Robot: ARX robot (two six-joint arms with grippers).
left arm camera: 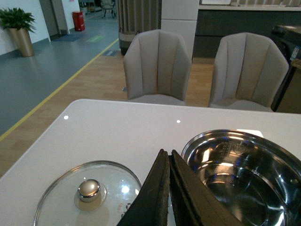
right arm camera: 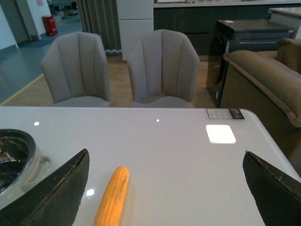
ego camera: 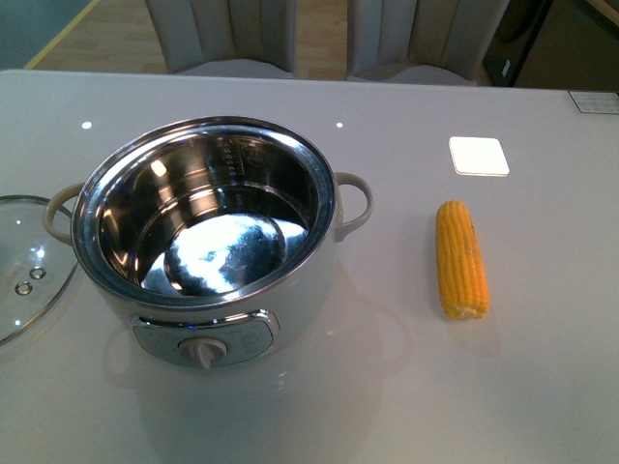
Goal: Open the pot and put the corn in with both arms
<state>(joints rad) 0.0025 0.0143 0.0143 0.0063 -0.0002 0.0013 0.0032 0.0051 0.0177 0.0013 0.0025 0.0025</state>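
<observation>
Glossy white table [ego camera: 542, 387], grey chairs [right arm camera: 162, 66] beyond; left pincer [left arm camera: 168, 153] seemingly clenched, right pincer [right arm camera: 165, 151] released.

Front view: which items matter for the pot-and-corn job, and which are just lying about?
Job:
pot, open and empty
corn, on the table right of the pot
lid, off, left of the pot
left gripper, shut
right gripper, open

Lying about:
white pad, beyond the corn
chairs, behind the table

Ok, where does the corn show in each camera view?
Front view: corn lies right of the pot.
Left wrist view: not in it.
Right wrist view: corn lies beside the pot's handle.
Shared landmark: the pot, in all three.
</observation>
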